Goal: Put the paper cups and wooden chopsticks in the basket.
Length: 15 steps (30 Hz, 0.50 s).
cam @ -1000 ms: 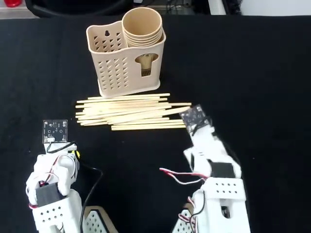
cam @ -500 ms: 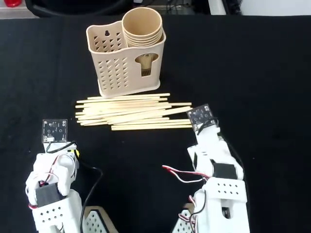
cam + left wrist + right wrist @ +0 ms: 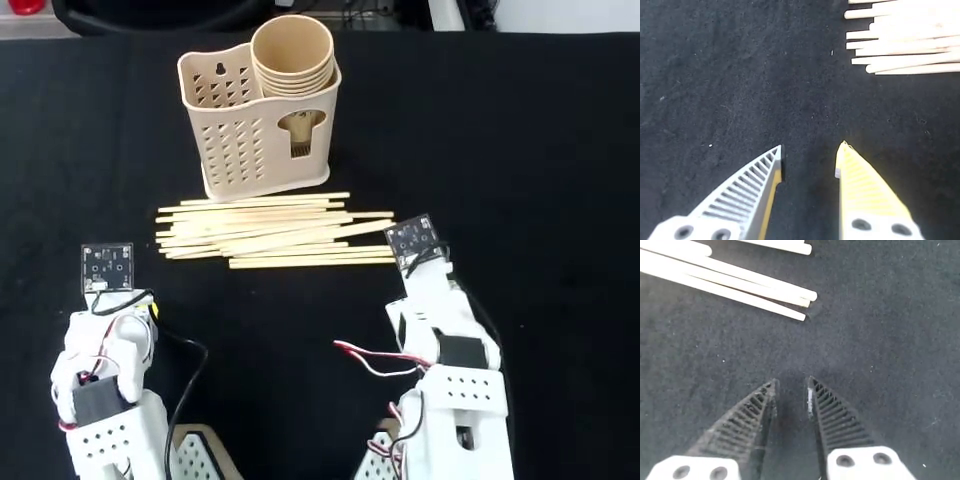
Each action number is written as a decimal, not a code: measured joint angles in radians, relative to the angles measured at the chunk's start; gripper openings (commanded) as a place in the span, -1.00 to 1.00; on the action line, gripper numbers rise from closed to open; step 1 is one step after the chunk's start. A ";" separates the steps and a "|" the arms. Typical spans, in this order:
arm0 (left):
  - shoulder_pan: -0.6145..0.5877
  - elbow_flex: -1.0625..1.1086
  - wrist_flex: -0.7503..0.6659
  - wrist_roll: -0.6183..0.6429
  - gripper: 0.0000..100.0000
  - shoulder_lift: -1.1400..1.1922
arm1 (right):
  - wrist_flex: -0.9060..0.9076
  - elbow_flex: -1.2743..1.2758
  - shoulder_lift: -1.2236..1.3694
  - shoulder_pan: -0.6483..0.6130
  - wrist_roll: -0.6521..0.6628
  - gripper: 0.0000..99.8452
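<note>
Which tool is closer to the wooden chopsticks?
Right. The right tool sits just short of one end of the chopsticks; the left tool lies farther off their other end.

**Both arms low on the near side, jaws parted**

My left arm [image 3: 105, 375] sits folded at the near left, its wrist pointing forward and down, with the left jaws spread well apart. My right arm [image 3: 445, 345] lies extended a little further forward and angled slightly left, the right jaws tipped down and parted by a narrow gap
</note>
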 measured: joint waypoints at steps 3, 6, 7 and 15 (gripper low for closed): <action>0.000 0.000 0.000 0.000 -0.64 0.000 | 0.000 0.000 0.000 0.000 0.000 -0.81; -0.002 0.000 0.000 0.000 -0.64 0.000 | 0.000 0.000 0.000 0.000 0.000 -0.81; -0.002 0.000 0.000 0.000 -0.64 0.000 | 0.000 0.000 0.000 0.000 0.000 -0.81; -0.002 0.000 0.021 0.000 -0.64 0.000 | 0.000 0.000 0.000 0.000 0.000 -0.81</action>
